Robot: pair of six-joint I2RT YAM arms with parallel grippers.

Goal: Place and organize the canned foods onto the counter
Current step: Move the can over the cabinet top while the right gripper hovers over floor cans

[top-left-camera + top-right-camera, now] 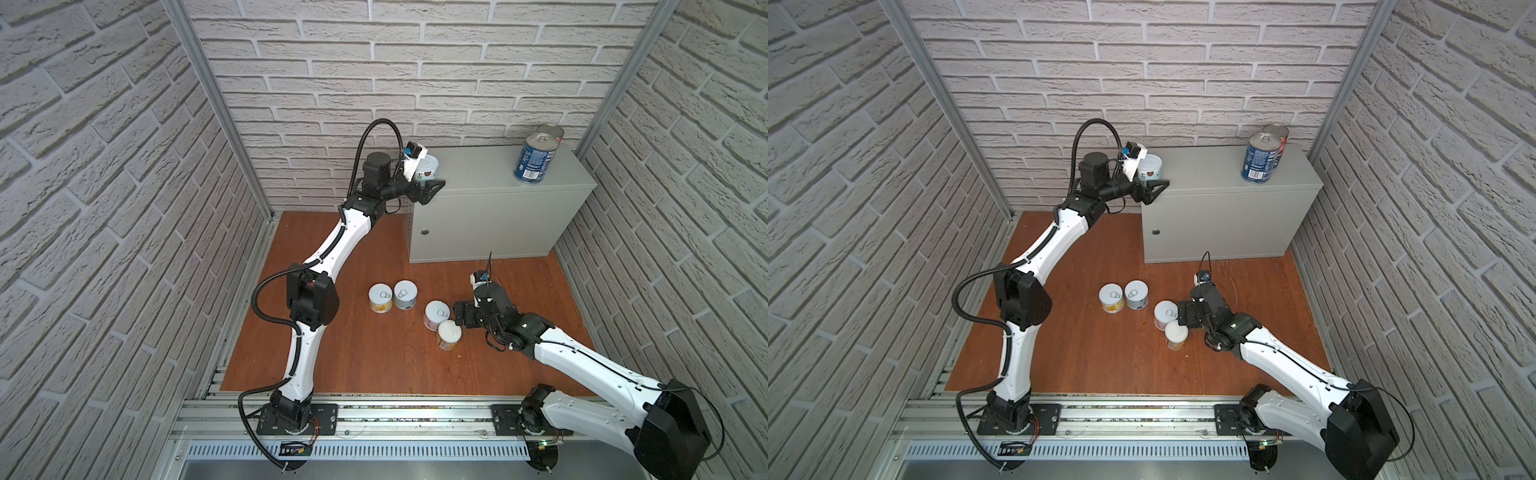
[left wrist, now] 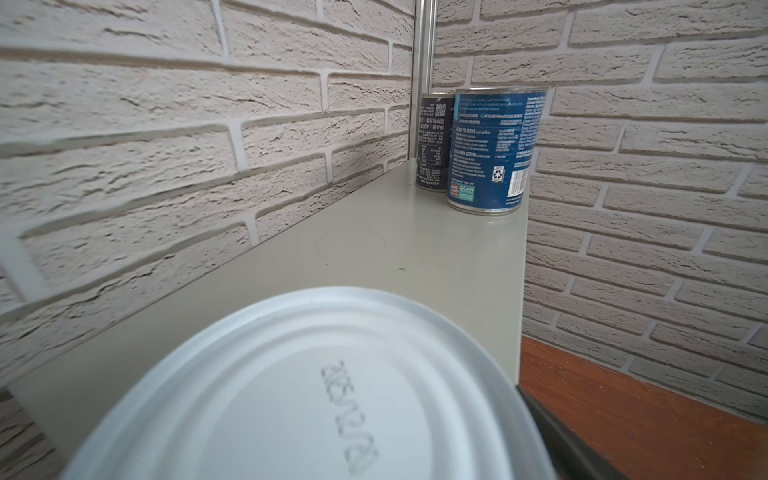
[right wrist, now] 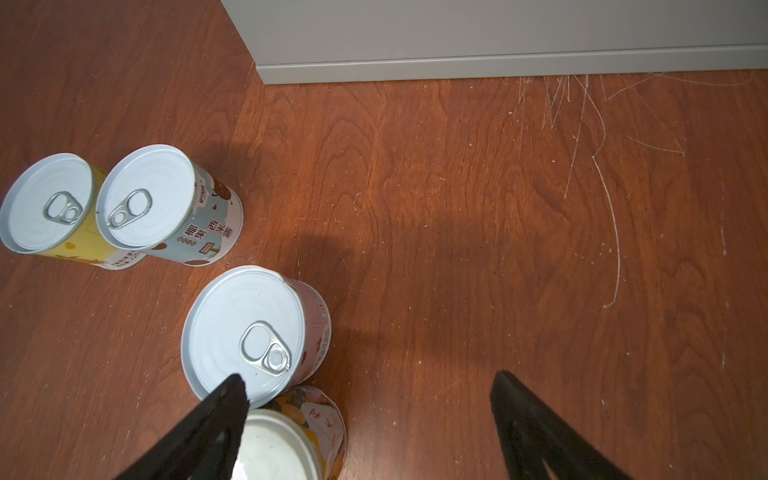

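Down on the scratched wood-grain floor (image 3: 457, 208) nearest us, the right gripper (image 3: 370, 376) hangs with its black fingers spread wide and nothing between them. One fingertip sits over the lid of the pink can (image 3: 245, 332), which appears to touch the orange can (image 3: 320, 419) beside it. We judge that pairing the main hazard. It leaves no gap for a finger, so a descent could strike the ribbed lid or shove the neighbour over.

A little beyond, the yellow can (image 3: 45, 199) and grey can (image 3: 149, 191) stand upright, touching, with ring-pulls on smooth white lids.

Farther back, the left gripper (image 1: 432, 183) brackets the white can (image 1: 428, 166) at the left end of the counter (image 1: 478, 174). We cannot tell whether the fingers clamp it or are free of it. So close to the edge of that slick painted metal, the can could tip off if it is not fully over the top.

At the far right end, a blue tin (image 1: 536, 160) stands just before a dark tin (image 1: 550, 131), both tall, glossy cylinders with silver tops.
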